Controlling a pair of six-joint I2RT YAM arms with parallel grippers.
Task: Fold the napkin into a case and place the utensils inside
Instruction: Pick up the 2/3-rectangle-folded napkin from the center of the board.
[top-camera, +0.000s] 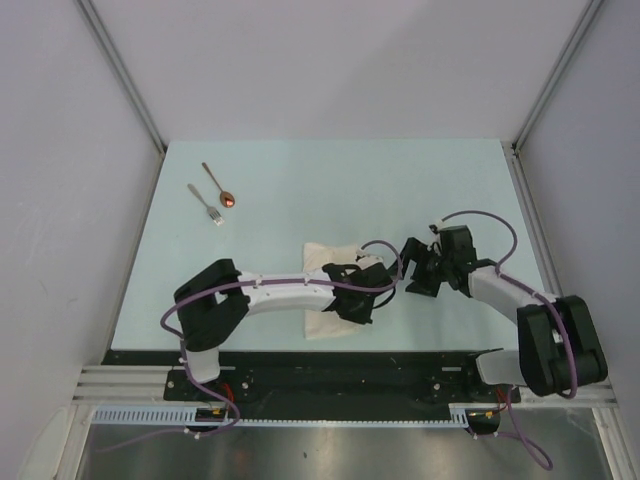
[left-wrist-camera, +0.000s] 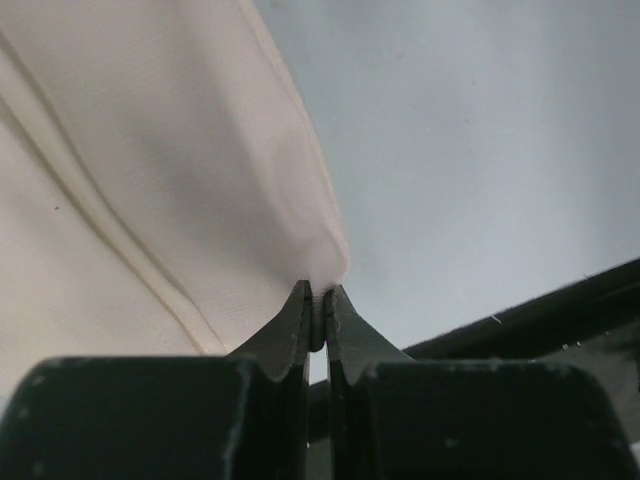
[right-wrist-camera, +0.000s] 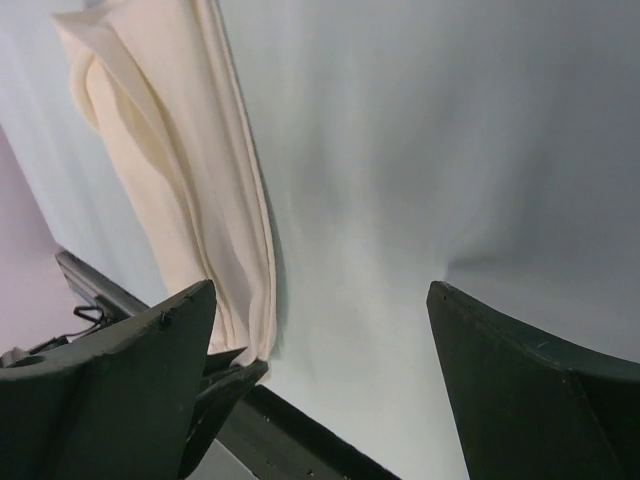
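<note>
The napkin (top-camera: 322, 262) lies folded into a long cream strip near the table's middle front, creased lengthwise (right-wrist-camera: 170, 150). My left gripper (top-camera: 358, 312) is shut on the strip's near right corner; in the left wrist view the cloth (left-wrist-camera: 150, 200) ends pinched between the closed tips (left-wrist-camera: 320, 293). Just right of the napkin, my right gripper (top-camera: 415, 270) hovers over bare table with its jaws wide apart (right-wrist-camera: 321, 285) and nothing between them. The silver fork (top-camera: 206, 204) and the copper-bowled spoon (top-camera: 220, 186) lie side by side at the far left, away from both grippers.
The pale blue table (top-camera: 300, 180) is boxed in by grey walls on the left, right and back. A black rail (top-camera: 330, 357) runs along the near edge, close behind the held napkin corner. The left arm's fingers (right-wrist-camera: 225, 380) show in the right wrist view.
</note>
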